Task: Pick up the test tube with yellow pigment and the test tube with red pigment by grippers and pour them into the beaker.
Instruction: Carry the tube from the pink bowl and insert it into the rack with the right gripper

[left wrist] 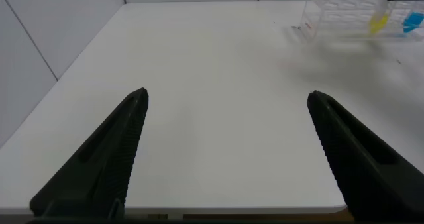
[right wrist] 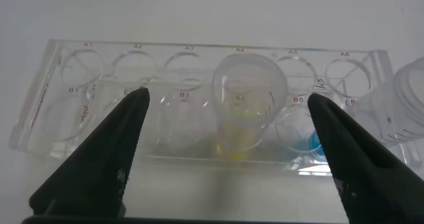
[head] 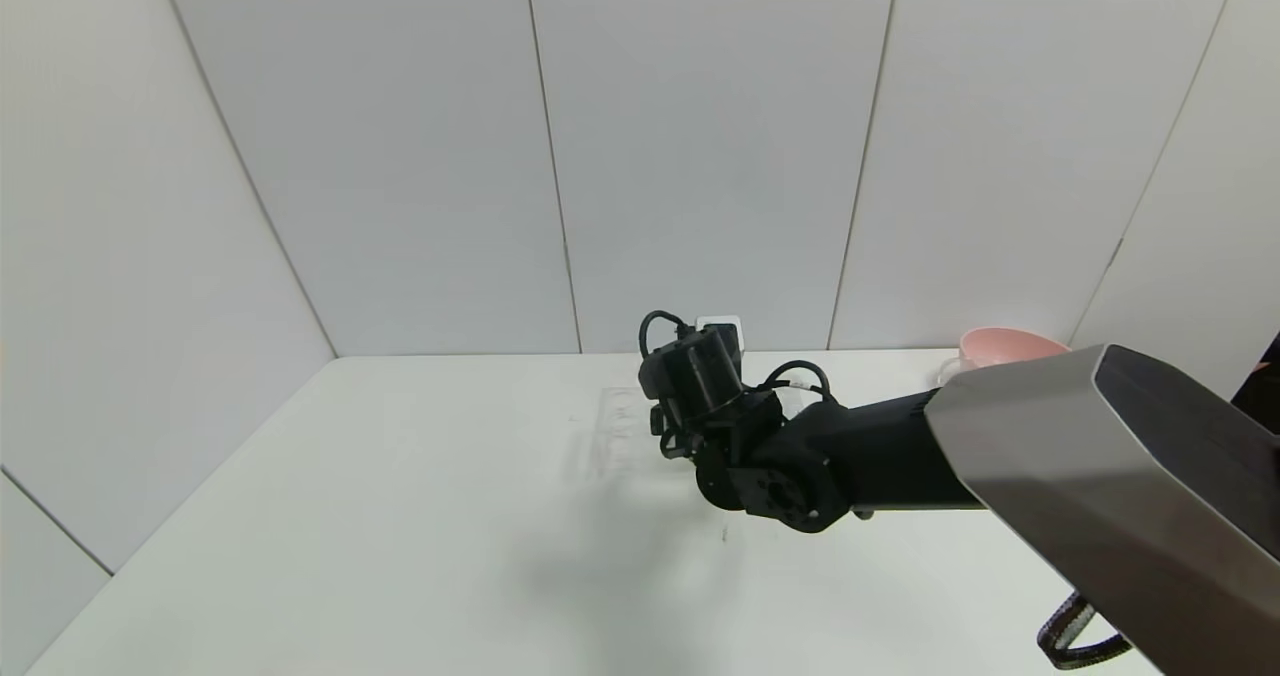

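The left gripper (left wrist: 225,151) hangs parked and spread over bare table (left wrist: 212,71). Farther off, the right gripper (right wrist: 228,154) hovers released above the rack (right wrist: 199,98), fingers either side of the yellow tube (right wrist: 245,108), lined up for a grasp.

— What's the room like from where you sit?

— I see a plain white desk (head: 420,516) filling the lower half of my head view, matte, with soft shadows near its middle.

— And behind it?

— Pale grey wall panels (head: 700,146) with thin seams running up them, closing in the far side and both the left and right. The light is even and diffuse, no glare.
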Action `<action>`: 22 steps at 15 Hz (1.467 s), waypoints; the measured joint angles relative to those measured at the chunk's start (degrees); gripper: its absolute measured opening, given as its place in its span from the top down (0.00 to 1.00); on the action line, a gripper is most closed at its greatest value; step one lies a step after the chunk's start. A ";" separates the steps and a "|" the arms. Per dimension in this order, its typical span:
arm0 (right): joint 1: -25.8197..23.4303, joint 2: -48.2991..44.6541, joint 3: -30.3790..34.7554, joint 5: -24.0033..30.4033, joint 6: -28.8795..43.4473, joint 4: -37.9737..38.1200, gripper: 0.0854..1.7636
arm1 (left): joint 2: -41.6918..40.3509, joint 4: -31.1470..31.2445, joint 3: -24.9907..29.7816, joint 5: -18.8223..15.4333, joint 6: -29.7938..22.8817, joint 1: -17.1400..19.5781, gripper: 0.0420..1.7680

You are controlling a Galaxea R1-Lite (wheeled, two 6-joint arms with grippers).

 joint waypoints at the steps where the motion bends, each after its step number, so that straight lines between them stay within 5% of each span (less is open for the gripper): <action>1: -0.35 0.48 -0.72 0.11 -0.10 0.00 0.03 | 0.00 -0.02 0.00 0.00 0.00 0.00 0.03; 15: -1.87 2.45 -3.83 -0.15 -3.11 0.18 0.03 | 0.00 -0.02 0.00 0.02 0.02 0.00 0.03; 22: -1.71 1.08 -1.49 -2.04 -2.71 0.02 0.59 | 0.00 0.00 0.00 0.02 0.00 0.00 0.03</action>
